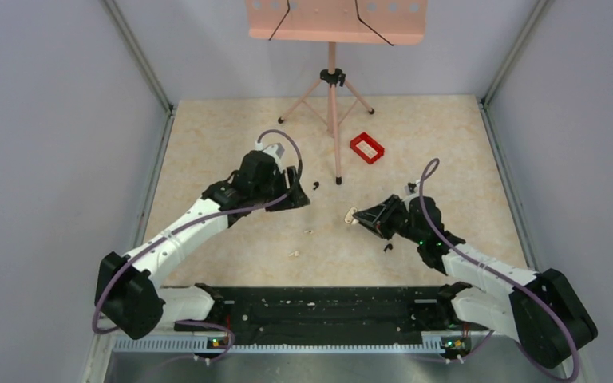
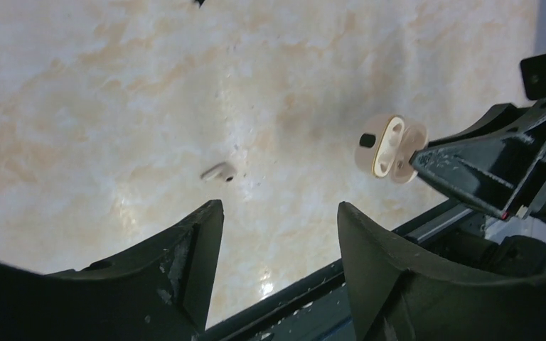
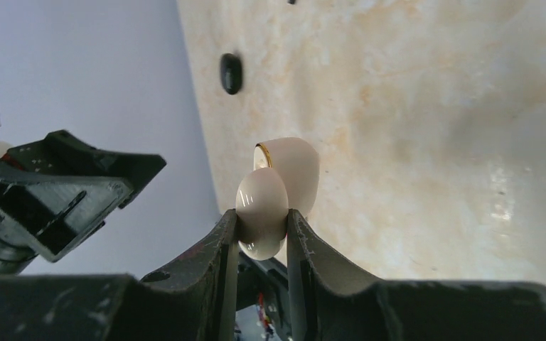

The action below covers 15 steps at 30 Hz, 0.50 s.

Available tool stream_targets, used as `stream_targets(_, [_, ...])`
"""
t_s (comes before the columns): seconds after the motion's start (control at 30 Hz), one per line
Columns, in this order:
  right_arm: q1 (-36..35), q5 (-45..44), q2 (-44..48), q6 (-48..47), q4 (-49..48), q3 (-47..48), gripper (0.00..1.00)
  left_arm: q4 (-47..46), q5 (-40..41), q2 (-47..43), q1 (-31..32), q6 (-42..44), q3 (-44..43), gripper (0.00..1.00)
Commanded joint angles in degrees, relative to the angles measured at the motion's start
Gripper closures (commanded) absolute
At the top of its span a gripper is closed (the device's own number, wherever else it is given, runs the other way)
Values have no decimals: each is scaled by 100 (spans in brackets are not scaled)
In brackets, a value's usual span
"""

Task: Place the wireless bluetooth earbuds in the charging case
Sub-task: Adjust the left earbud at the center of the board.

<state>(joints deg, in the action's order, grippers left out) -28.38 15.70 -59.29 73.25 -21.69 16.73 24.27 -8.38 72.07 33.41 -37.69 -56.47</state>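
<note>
While the right gripper [image 3: 263, 217] pinches the charging case [image 2: 387, 148] at its rounded end and holds it clear of the table [image 1: 447, 144], neither earbud appears to be in. The case is a pale cream shell, not dark. Its lid is swung open and its 2 oval slots are turned toward the left arm. A dark patch shows on the outer shell, beside the slots.

2 small pale pieces, which I take for the earbuds, lie loose on the table. Both earbuds are in front of the left gripper [image 2: 279, 206]. The left gripper's jaws stand wide apart with nothing between them, hovering above the marbled surface.

By my reading, the case is opened and presented, and that is all. Picking up each earbud and seating both remain.
</note>
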Motion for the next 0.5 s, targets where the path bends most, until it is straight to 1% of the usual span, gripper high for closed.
stream_targets(0.0, [-55,27,-229,-322,135,250,100,997,-50,-88,16,163,179,36])
stream_targets(0.1, [-58,53,-297,-310,21,222,100,1319,-211,227,113,288,323,40])
stream_targets(0.2, [-55,77,-295,-329,16,234,100,1473,-218,631,420,407,223,46])
stream_targets(0.33, [-57,67,-168,-347,95,249,100,1707,316,1188,966,432,-59,53])
stream_targets(0.47, [-58,47,-40,-371,227,277,100,1720,704,1483,1237,394,-34,61])
